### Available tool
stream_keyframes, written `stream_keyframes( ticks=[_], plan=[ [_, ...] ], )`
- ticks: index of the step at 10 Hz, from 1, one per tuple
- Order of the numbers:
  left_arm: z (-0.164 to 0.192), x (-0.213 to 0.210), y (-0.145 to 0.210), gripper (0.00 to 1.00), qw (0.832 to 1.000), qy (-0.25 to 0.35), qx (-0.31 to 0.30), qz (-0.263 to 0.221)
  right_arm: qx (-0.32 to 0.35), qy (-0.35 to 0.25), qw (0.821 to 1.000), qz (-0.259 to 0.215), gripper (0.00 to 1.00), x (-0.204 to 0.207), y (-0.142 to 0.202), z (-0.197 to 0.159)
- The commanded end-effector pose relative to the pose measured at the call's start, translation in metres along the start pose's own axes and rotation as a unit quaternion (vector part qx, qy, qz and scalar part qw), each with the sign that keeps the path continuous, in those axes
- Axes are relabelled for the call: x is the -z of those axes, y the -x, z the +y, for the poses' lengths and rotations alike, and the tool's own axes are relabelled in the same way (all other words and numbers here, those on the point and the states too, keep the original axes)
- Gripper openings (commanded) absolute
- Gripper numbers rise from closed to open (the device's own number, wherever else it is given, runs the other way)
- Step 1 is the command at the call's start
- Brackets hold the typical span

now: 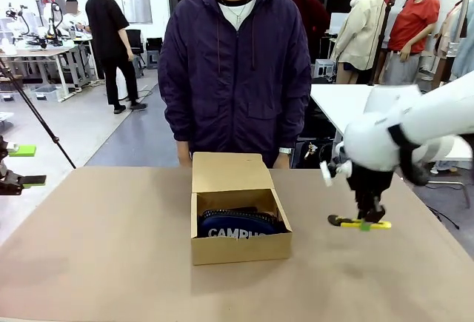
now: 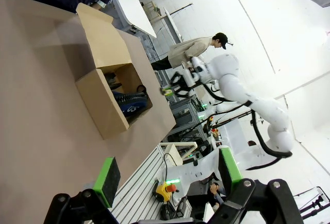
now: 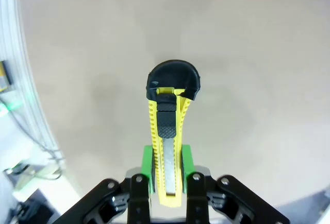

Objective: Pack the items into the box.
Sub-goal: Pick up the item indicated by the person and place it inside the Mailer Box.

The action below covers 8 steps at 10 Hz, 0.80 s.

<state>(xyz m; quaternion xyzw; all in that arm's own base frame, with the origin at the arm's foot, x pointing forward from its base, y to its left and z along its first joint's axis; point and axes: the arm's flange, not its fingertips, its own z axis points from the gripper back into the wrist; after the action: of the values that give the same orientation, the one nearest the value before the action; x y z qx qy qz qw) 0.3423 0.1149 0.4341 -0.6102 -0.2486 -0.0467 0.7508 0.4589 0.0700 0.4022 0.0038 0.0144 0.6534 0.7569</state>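
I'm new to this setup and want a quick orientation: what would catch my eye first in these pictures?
The robot's right hand, shut on a yellow-and-black utility knife, holds it over the table, right of the cardboard box. The box stands open mid-table with the navy CAMPUS pouch inside, and a person in a dark jacket stands behind it.

One brown cardboard box [image 1: 241, 246] is counted, set on one table [image 1: 111, 248]. One navy pouch [image 1: 235, 227] lettered "CAMPUS" is seen, and one yellow-and-black utility knife [image 3: 166, 131]. Two grippers are counted, the left gripper [image 2: 168, 175] and the right gripper [image 3: 167, 165], with two green pads [image 2: 107, 180] seen on each: four in all. One person [image 1: 237, 70] is counted at the table; at least three more are seen farther off.
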Motion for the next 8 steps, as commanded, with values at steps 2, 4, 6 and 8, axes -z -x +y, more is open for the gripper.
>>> stream_keyframes(
  ticks=[2, 4, 6, 8],
  plan=[
    [-0.004, -0.002, 0.001, 1.00, 1.000, 0.001, -0.005, 0.003, -0.001, 0.003, 1.000, 0.001, 0.00, -0.077, 0.027, 0.031],
    [-0.004, -0.002, 0.001, 1.00, 1.000, 0.001, -0.005, 0.003, 0.038, 0.014, 0.999, -0.008, 0.00, -0.081, 0.036, 0.028],
    [-0.004, -0.002, 0.001, 1.00, 1.000, 0.001, -0.005, 0.003, 0.017, 0.006, 1.000, -0.003, 0.00, -0.087, 0.032, 0.040],
    [-0.004, -0.002, 0.001, 1.00, 1.000, 0.001, -0.005, 0.003, 0.017, 0.006, 1.000, -0.003, 0.00, -0.087, 0.032, 0.040]
  ],
)
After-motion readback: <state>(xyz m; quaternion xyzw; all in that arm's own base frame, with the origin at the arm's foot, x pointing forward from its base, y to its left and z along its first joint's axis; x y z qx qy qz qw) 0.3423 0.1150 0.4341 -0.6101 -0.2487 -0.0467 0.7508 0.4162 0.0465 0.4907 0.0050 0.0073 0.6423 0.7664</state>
